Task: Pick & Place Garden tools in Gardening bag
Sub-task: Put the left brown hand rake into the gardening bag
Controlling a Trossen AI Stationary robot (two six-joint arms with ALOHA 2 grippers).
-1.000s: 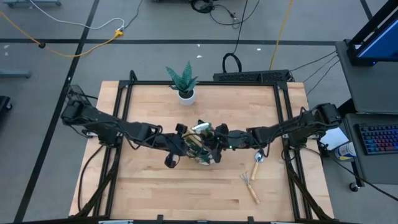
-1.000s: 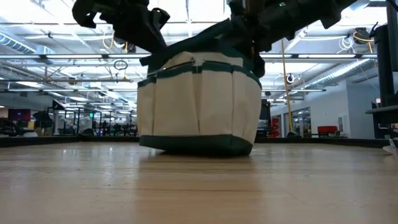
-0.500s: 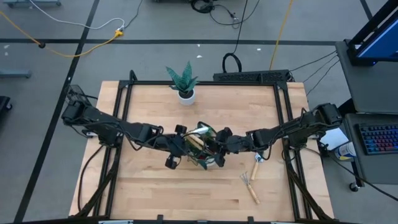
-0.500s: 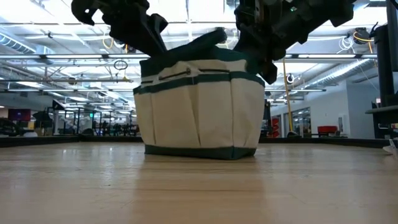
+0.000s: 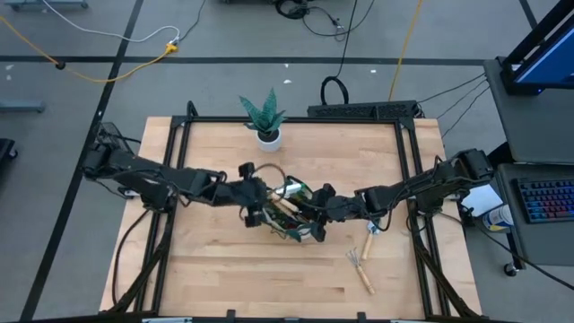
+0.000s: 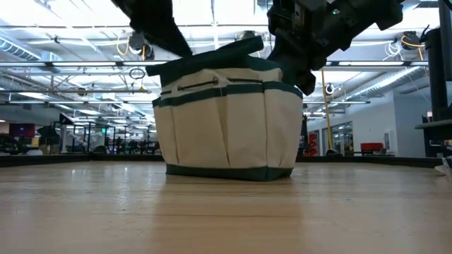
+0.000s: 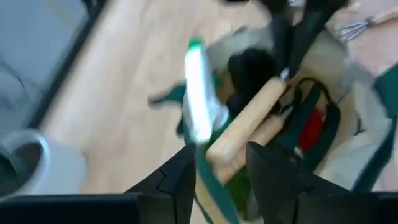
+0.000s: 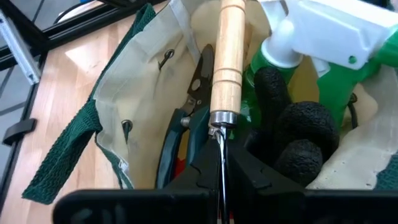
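Both hands at the bag, two tools left out

From above I see my left hand (image 5: pixel 254 208) over the round beige fabric bag with green trim (image 5: pixel 300 231) mid-tabletop; two wooden-handled tools (image 5: pixel 363 258) lie beside it. Left wrist view: fingers (image 7: pixel 177 183) parted, empty above the wooden handles. Right wrist view: right hand (image 8: pixel 222 167) pinched shut on the metal shank of a wooden-handled tool in the bag.

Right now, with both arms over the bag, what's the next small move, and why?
Probably close the left gripper on the tool's wooden handle: its fingers are apart above the gardening bag, and the wooden-handled tool is still held by the right gripper. The right gripper is shut on the tool's metal shank.
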